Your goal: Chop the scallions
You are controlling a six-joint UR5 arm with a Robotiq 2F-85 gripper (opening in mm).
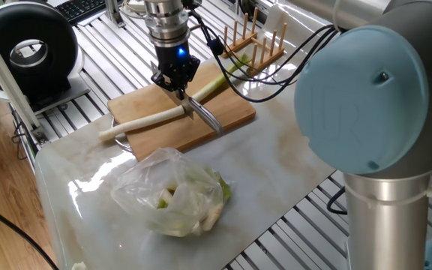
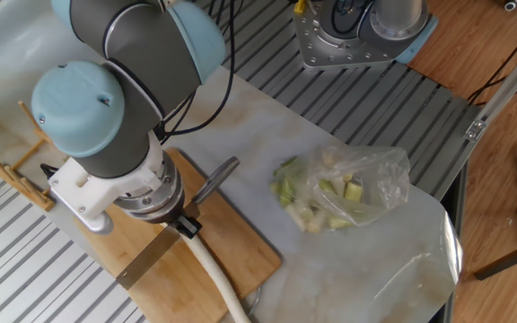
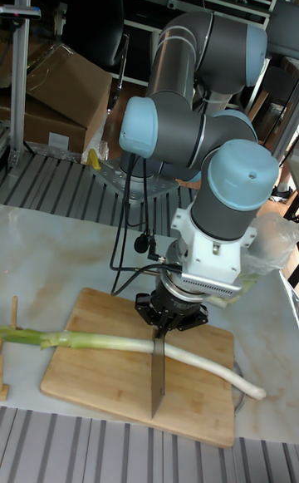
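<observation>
Marble table [image 1: 291, 161]: wooden board [image 1: 231, 112], bag [image 1: 175, 191].

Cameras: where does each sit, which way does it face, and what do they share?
One fixed view: past the board's long side, facing the scallion, knife and gripper; blue elbow cap near.
Other fixed view: overhead, looking down on the bag; wrist covers the board.
Tall fixed view: low, facing the arm's base across the board.
All three share scallion, board and knife.
</observation>
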